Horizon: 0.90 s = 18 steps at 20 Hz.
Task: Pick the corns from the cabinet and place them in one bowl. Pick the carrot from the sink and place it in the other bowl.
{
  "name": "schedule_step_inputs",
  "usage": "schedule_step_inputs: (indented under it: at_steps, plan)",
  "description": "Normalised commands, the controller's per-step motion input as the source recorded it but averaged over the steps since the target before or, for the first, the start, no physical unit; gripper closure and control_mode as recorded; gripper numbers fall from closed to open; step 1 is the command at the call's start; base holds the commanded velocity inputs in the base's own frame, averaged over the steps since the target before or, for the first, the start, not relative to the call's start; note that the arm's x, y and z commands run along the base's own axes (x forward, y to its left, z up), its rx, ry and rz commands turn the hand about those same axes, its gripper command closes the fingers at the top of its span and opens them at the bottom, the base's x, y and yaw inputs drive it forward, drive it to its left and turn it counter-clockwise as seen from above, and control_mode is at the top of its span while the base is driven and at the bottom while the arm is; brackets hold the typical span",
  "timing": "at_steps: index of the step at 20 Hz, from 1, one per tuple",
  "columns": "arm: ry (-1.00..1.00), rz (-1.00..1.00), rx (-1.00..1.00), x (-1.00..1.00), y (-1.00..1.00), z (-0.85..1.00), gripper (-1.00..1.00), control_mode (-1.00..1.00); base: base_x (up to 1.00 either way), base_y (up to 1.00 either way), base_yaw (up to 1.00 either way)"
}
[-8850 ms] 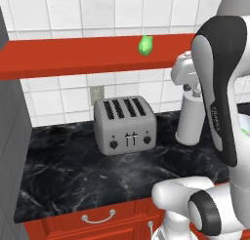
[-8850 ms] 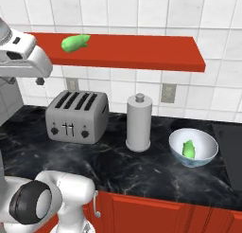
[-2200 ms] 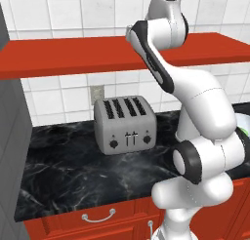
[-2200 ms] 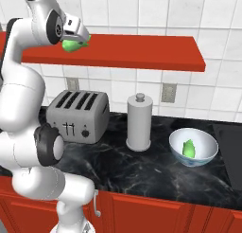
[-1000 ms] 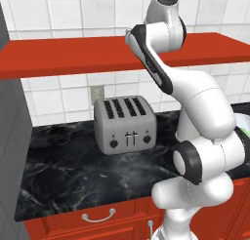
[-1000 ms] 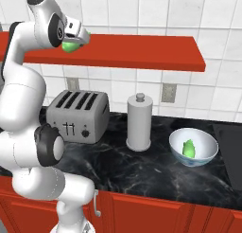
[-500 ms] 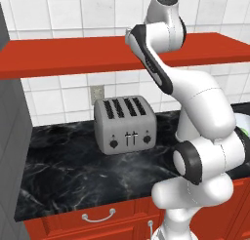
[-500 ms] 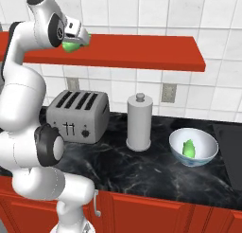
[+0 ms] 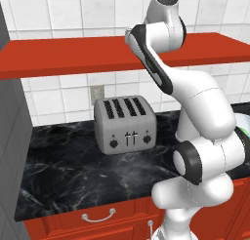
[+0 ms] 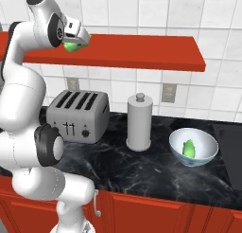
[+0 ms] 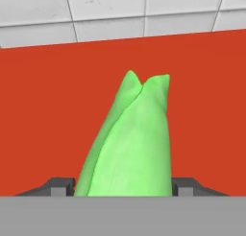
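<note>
One corn (image 11: 129, 144) between tool fingertips (image 11: 60, 186), second corn (image 10: 189, 148) bowled

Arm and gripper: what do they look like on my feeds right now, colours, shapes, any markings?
The arm is glossy white, built of rounded, tube-like links with dark grey to black rings and round caps at the joints. The gripper has a white boxy body with a small dark marking on its side; in the hand view its fingertips are small and dark grey. No cables are visible.

The red shelf (image 10: 142, 52) carries one green corn (image 10: 72, 46). The black marble counter (image 10: 142, 173) supports a toaster (image 10: 78, 116), a paper-towel cylinder (image 10: 139, 122) and a pale bowl (image 10: 194, 147).
</note>
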Motion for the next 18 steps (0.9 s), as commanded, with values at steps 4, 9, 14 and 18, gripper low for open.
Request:
schedule_step_inputs:
  at_steps: [4, 9, 14, 18]
  plan:
    - [0.0, 0.09, 0.0, 0.04, -0.42, 0.0, 1.0, -1.0, 0.0, 0.0, 0.0]
    - [0.0, 0.08, 0.0, -0.29, -0.12, 0.25, 1.0, -1.0, 0.0, 0.0, 0.0]
    - [-0.05, 0.06, 0.0, -0.71, 0.01, 0.36, 1.0, -1.0, 0.0, 0.0, 0.0]
    - [-0.04, 0.03, -0.01, -0.83, 0.01, 0.06, 1.0, -1.0, 0.0, 0.0, 0.0]
